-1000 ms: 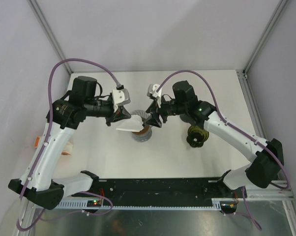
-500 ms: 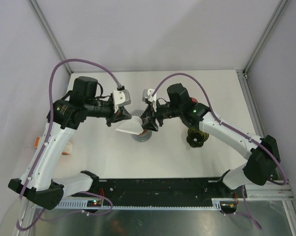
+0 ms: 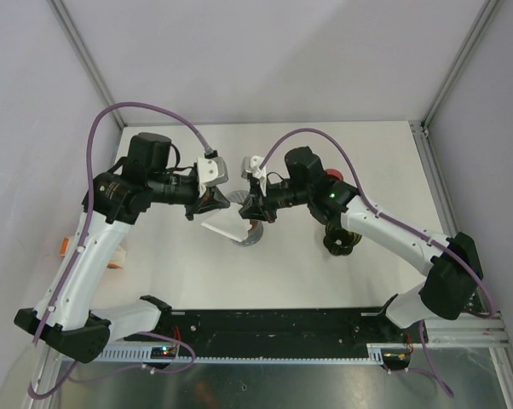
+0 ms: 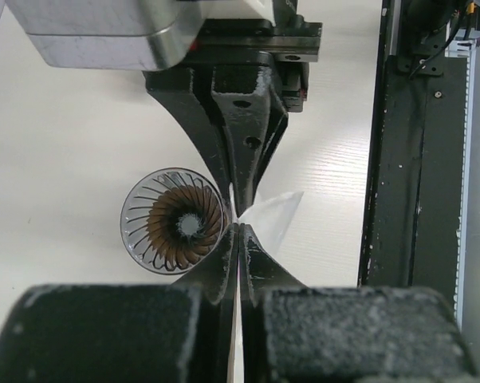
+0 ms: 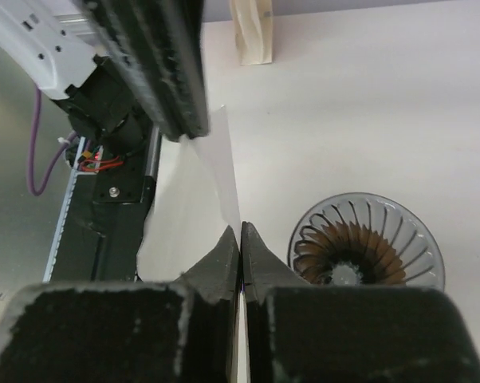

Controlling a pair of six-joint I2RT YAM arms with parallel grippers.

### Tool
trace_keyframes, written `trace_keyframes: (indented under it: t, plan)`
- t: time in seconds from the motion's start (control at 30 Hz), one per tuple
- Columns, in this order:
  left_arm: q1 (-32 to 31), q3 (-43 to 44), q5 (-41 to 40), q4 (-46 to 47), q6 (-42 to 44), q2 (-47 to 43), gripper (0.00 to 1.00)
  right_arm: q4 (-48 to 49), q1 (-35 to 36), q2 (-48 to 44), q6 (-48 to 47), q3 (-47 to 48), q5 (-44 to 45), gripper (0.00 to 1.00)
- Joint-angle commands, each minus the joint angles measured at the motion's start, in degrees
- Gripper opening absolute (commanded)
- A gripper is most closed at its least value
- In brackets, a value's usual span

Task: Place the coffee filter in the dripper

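The white paper coffee filter hangs flat over the table between both grippers. My left gripper is shut on one edge of it; a thin white strip shows between its jaws and the filter fans out past the tips. My right gripper is shut on the opposite edge, with the filter spreading to the left of its fingertips. The clear ribbed dripper stands upright on a glass server just below and beside the filter. It appears as the dripper in the left wrist view and the dripper in the right wrist view.
A dark round object sits on the table right of the dripper, under the right forearm. A small wooden piece lies near the left table edge. The black rail runs along the near edge.
My right gripper moved left to the filter's free edge and shut on it. The left gripper kept its hold and barely moved.
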Motion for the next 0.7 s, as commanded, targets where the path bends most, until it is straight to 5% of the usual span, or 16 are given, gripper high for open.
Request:
trace_keyframes:
  t: [0.0,0.13,0.23,0.33,0.47,0.67]
  plan:
    - [-0.5,1.8,-1.7,0.3,0.1,-0.1,0.02,1.2,-1.4,-0.8,4.9,0.1,6.5,0.0]
    - [-0.6,2.6,-9.1,4.2,-4.6,0.0,0.36,0.8,-3.8,-3.1,13.5,0.4,12.5,0.0]
    - [-0.5,3.1,-18.2,9.7,-10.7,-0.2,0.69,-3.1,-3.6,-4.9,19.4,2.1,23.8,0.0]
    - [-0.6,3.6,-29.2,14.7,-17.5,-0.2,0.88,-11.0,-3.4,-4.8,26.2,6.2,37.3,0.0]
    - [-0.6,2.9,-36.3,17.7,-24.6,0.6,0.94,-18.1,-2.3,-2.8,37.1,10.7,48.9,0.0]
    - [-7.2,-0.2,-43.7,19.4,-26.8,2.3,0.94,-12.3,0.6,-2.0,46.4,9.3,56.1,0.0]
